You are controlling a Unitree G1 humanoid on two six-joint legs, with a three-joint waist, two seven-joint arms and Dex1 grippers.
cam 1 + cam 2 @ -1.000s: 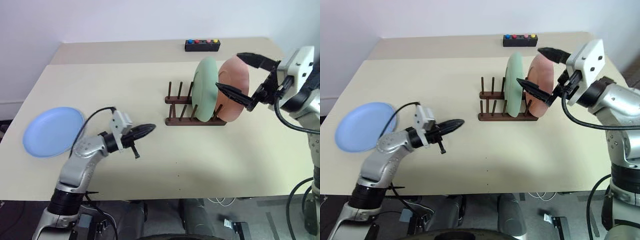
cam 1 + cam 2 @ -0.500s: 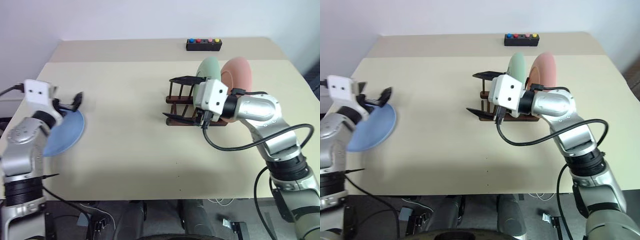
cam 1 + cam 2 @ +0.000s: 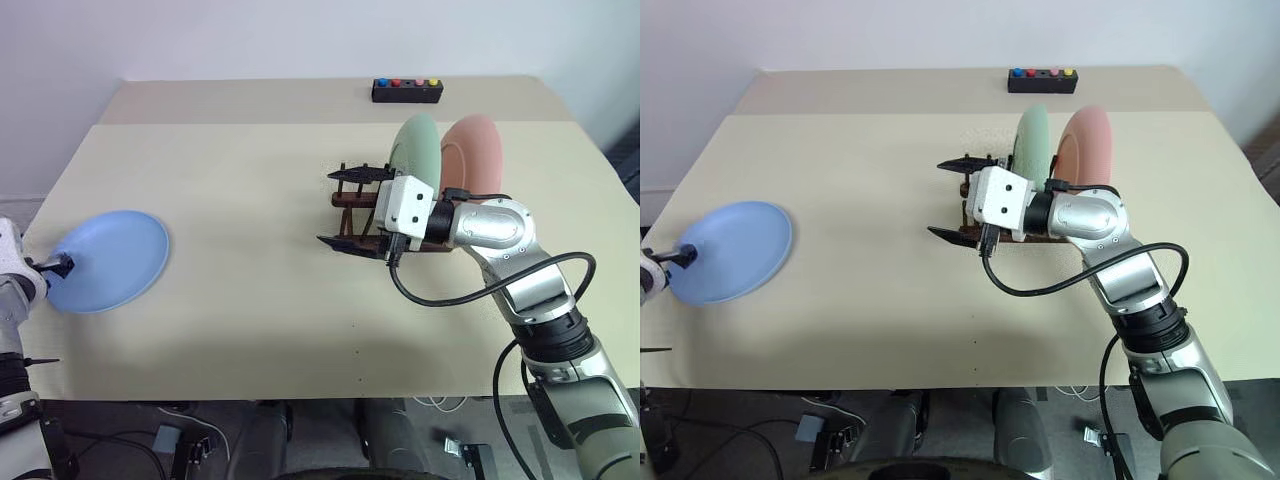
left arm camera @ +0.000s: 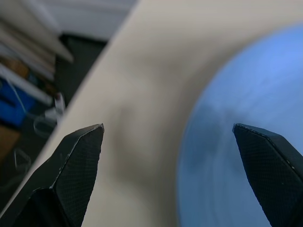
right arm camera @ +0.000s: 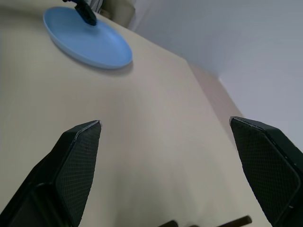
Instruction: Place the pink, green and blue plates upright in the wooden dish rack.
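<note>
The blue plate is lying flat near the desk's left edge, the left gripper spread wide at its rim. Farther back, the right gripper, fingers apart, is partly hiding the wooden rack, where green plate and pink plate are standing upright.

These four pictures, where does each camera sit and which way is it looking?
Left and right eye views: on the head, looking down over the table; both show the right gripper before the wooden dish rack.
Left wrist view: along the left gripper, open at the blue plate edge.
Right wrist view: along open fingers across the table.
Shared: the blue plate appears in every view.
</note>
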